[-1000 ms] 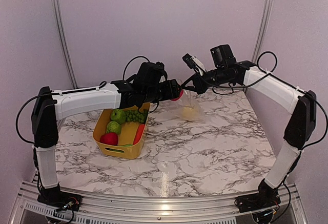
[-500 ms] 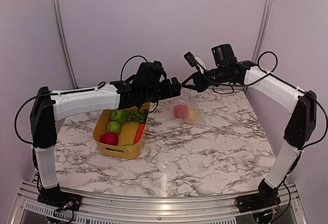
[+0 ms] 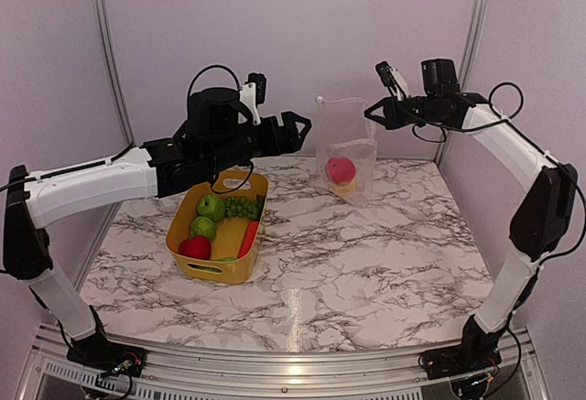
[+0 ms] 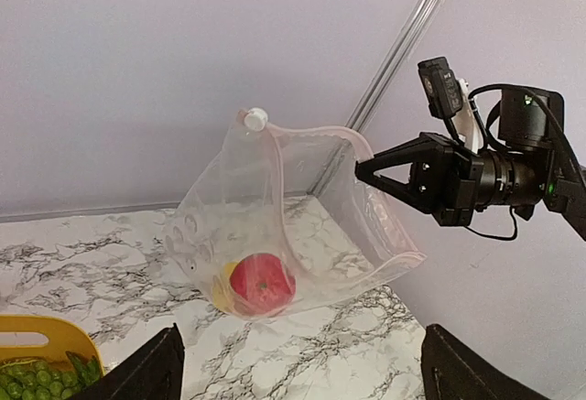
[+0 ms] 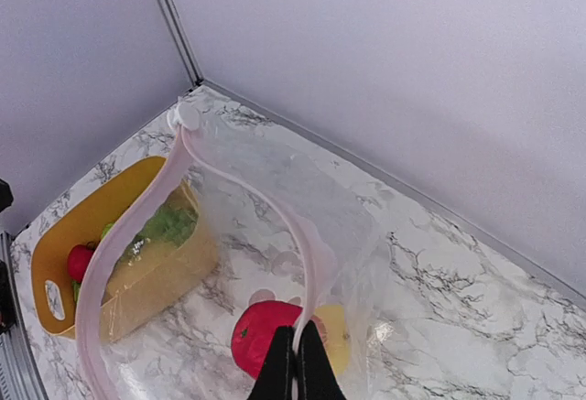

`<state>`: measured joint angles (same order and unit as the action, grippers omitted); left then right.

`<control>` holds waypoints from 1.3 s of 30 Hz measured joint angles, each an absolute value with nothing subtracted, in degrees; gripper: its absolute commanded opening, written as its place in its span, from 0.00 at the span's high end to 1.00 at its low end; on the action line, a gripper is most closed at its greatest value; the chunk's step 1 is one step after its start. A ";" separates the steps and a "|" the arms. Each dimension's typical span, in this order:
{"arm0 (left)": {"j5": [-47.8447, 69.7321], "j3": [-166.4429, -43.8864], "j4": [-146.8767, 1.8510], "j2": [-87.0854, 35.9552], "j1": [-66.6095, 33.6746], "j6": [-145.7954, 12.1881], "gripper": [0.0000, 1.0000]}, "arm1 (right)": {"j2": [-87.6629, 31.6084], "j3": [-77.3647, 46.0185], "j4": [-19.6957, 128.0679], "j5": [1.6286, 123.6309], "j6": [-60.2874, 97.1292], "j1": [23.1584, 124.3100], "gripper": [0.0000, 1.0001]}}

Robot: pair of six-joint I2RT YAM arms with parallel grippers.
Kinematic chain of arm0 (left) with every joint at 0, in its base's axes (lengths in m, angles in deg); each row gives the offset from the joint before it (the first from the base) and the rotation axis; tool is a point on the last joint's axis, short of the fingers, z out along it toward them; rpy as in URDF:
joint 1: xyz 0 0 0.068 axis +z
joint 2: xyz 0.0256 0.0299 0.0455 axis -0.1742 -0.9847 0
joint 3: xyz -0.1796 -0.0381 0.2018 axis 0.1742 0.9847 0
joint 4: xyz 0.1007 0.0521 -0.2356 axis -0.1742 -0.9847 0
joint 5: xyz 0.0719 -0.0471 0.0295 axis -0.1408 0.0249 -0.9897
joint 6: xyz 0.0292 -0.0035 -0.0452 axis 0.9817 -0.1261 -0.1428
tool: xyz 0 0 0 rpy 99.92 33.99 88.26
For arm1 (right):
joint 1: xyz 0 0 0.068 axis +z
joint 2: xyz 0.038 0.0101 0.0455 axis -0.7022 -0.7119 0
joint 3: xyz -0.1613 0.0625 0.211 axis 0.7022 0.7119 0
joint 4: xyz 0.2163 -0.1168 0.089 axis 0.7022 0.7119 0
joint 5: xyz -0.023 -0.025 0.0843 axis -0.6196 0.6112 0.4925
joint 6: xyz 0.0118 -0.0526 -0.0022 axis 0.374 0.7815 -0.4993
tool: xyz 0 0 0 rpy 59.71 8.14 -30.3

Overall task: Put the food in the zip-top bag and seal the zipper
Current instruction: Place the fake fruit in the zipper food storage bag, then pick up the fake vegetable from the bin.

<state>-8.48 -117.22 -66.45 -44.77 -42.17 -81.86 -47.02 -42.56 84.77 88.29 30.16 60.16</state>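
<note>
The clear zip-top bag point(image 3: 346, 139) hangs upright above the table's back. My right gripper point(image 3: 373, 112) is shut on its pale pink zipper point(image 5: 316, 254) at the mouth edge, and the mouth gapes open. A red food piece point(image 3: 341, 169) and a yellow one point(image 3: 344, 187) lie in the bag's bottom; both also show in the left wrist view, the red one point(image 4: 263, 283) in front. My left gripper point(image 3: 298, 130) is open and empty, left of the bag and apart from it. More food, green apples point(image 3: 211, 206), grapes point(image 3: 242, 207) and a red piece point(image 3: 194, 247), sits in a bin.
The yellow bin point(image 3: 212, 269) stands on the marble table at the left, under my left forearm. An orange piece point(image 3: 249, 237) leans along its right wall. A white slider point(image 5: 188, 114) sits at the zipper's far end. Walls close off the back and both sides.
My left gripper let the red piece drop into the bag, opened wide and drew back to the left. My right gripper lifted the bag up and to the right, so it hangs upright.
</note>
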 measured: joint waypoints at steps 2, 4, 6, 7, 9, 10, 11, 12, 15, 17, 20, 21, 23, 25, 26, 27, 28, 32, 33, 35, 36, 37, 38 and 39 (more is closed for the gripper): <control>-10.25 -117.00 -67.96 -43.87 -42.15 -81.46 0.08 | -47.37 -42.89 84.64 87.63 30.45 58.10 1.00; -12.93 -116.11 -71.13 -42.91 -42.11 -81.29 0.09 | -47.98 -41.62 84.29 87.61 30.86 57.82 1.00; -14.84 -115.01 -74.34 -42.52 -41.85 -81.33 0.09 | -48.09 -37.38 83.79 87.70 31.04 58.30 1.00; -15.95 -114.10 -76.55 -42.41 -41.74 -81.38 0.09 | -48.09 -35.04 83.63 87.70 31.04 58.50 1.00; -17.48 -112.57 -80.03 -42.34 -41.54 -81.49 0.09 | -48.24 -31.72 83.90 87.65 31.17 58.67 1.00; -18.29 -111.82 -81.91 -42.34 -41.47 -81.53 0.09 | -48.33 -30.58 84.18 87.65 31.26 58.78 1.00; -19.01 -111.12 -83.72 -42.34 -41.41 -81.57 0.09 | -48.33 -29.90 84.25 87.65 31.30 58.85 1.00; -19.56 -110.60 -85.16 -42.30 -41.34 -81.57 0.10 | -48.33 -29.64 84.22 87.65 31.34 58.85 1.00; -21.61 -109.13 -90.43 -41.97 -40.91 -81.62 0.10 | -47.81 -29.31 83.33 87.70 31.52 58.85 1.00; -22.46 -108.87 -93.36 -41.95 -40.73 -81.77 0.10 | -47.06 -28.85 82.85 87.89 31.72 58.85 1.00; -23.34 -108.68 -97.82 -41.95 -40.27 -82.03 0.11 | -45.95 -28.72 82.76 88.24 32.50 58.85 1.00; -23.36 -108.63 -98.95 -41.95 -40.25 -82.08 0.11 | -45.60 -28.83 82.85 88.27 32.83 58.85 1.00; -23.32 -108.26 -101.18 -41.90 -40.14 -82.05 0.12 | -45.12 -29.51 83.11 87.89 33.75 58.85 1.00; -23.14 -107.69 -102.80 -41.77 -40.03 -81.90 0.14 | -44.88 -31.24 84.00 86.91 34.99 58.85 1.00; -22.79 -107.28 -103.61 -41.60 -39.99 -81.66 0.15 | -44.75 -32.26 84.35 86.23 35.69 58.83 1.00; -22.35 -106.82 -104.24 -41.42 -39.83 -81.40 0.16 | -44.57 -33.27 84.53 85.38 36.37 58.72 1.00; -21.55 -106.38 -104.96 -41.16 -39.66 -80.89 0.17 | -44.37 -34.17 84.64 84.55 37.09 58.54 1.00; -16.28 -105.13 -107.39 -40.33 -38.39 -78.21 0.14 | -43.17 -36.20 84.77 82.47 38.86 58.06 1.00; -14.53 -104.92 -107.83 -40.24 -37.78 -77.38 0.14 | -42.80 -36.29 84.75 82.23 39.06 57.89 1.00; -11.14 -104.37 -108.44 -40.13 -36.51 -75.93 0.16 | -42.32 -36.29 84.86 82.04 39.26 57.71 1.00; -9.37 -103.91 -108.70 -40.13 -35.81 -75.12 0.18 | -42.25 -36.29 84.90 82.06 39.26 57.71 1.00; -7.71 -103.43 -109.01 -40.13 -35.22 -74.23 0.20 | -42.23 -36.26 84.94 82.10 39.26 57.71 1.00; -6.29 -102.93 -109.36 -40.13 -34.63 -73.62 0.21 | -42.23 -36.20 84.97 82.21 39.23 57.71 1.00; -5.20 -102.58 -109.62 -40.13 -34.24 -73.00 0.22 | -42.23 -36.11 84.99 82.39 39.21 57.71 1.00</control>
<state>-5.20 -102.58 -109.62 -40.13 -34.24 -73.00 -42.23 -36.11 84.99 82.39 39.21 57.71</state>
